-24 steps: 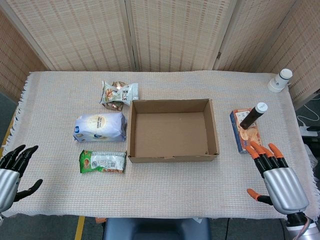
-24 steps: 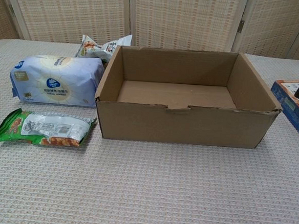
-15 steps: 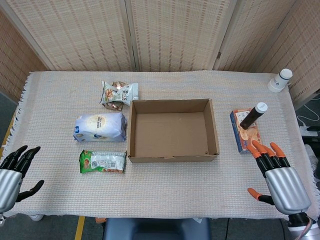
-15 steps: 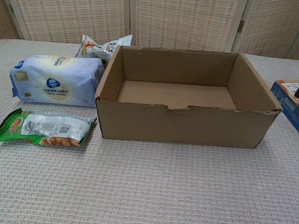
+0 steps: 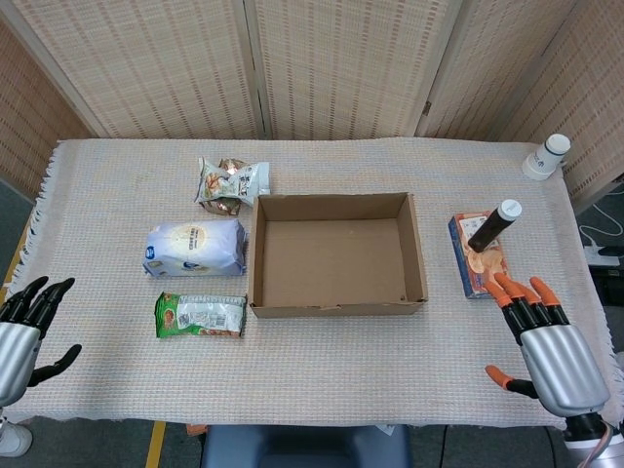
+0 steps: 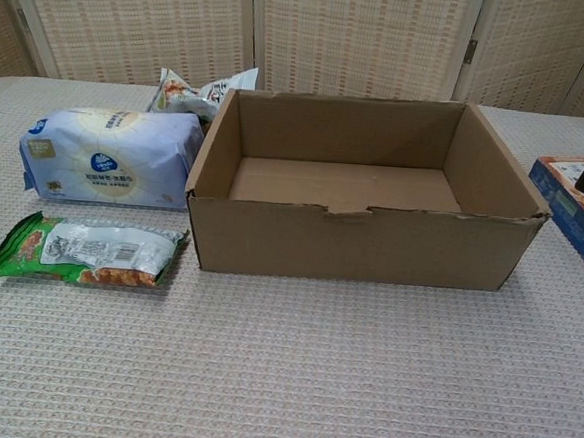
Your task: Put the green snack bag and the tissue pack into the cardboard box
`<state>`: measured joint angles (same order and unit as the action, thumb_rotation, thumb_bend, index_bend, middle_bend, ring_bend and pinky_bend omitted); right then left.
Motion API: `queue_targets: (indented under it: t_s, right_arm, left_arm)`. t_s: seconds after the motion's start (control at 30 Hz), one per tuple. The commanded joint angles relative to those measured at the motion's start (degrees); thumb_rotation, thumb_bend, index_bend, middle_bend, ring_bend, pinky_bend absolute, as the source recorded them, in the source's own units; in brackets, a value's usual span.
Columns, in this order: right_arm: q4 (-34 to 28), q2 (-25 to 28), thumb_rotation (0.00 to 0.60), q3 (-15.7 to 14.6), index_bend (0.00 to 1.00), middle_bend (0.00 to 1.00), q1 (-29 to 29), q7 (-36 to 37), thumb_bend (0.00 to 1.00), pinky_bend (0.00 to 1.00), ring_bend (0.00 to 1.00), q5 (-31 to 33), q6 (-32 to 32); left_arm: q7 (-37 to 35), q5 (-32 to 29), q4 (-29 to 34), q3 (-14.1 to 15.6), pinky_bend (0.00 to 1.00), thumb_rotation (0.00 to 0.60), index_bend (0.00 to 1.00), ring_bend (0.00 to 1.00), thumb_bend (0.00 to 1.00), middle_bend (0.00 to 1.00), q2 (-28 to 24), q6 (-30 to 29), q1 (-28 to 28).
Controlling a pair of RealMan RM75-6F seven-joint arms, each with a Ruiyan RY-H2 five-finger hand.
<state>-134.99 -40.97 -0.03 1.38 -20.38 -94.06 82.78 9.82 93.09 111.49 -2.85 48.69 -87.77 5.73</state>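
Your left hand [image 5: 21, 333] and right hand [image 5: 548, 343] are drifting slightly outward at the table's front corners, both empty with fingers apart. The green snack bag [image 5: 200, 316] and tissue pack [image 5: 195, 248] are lying untouched; no grasp is starting.

The cardboard box [image 5: 337, 254] sits open and empty mid-table. Just left of it lies the pale blue tissue pack [image 5: 195, 248] on its side. The green snack bag [image 5: 200, 316] lies flat nearer the front edge, by the box's front left corner.

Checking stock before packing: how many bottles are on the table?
2: a dark bottle standing on the snack box right of the cardboard box, a white bottle at the far right corner.
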Motion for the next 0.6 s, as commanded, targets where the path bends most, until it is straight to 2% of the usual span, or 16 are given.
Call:
queue_targets:
  t_s: [0.03,0.43,0.6]
  right_arm:
    - [0.0,0.1,0.6,0.1,0.04,0.01,0.0,0.4,0.0,0.0,0.0,-0.1,0.3]
    - [0.0,-0.2,0.6,-0.7,0.04,0.01,-0.4,-0.4,0.0,0.0,0.0,-1.5,-0.1]
    - [0.0,-0.6,0.6,-0.9,0.04,0.01,-0.5,-1.0,0.0,0.0,0.0,-1.9,-0.4]
  left_arm:
    - [0.6,-2.0,0.0,-1.0,0.21,0.6,0.07,0.07,0.22,0.15,-0.2,0.9,0.8]
    - [-0.8,0.0,0.7,-0.5,0.21,0.6,0.07,0.07,0.23,0.15,-0.4,1.0,1.0]
    - [2.7,2.2,3.2,0.4,0.21,0.6,0.07,0.07,0.22,0.15,2.6,5.2,3.4]
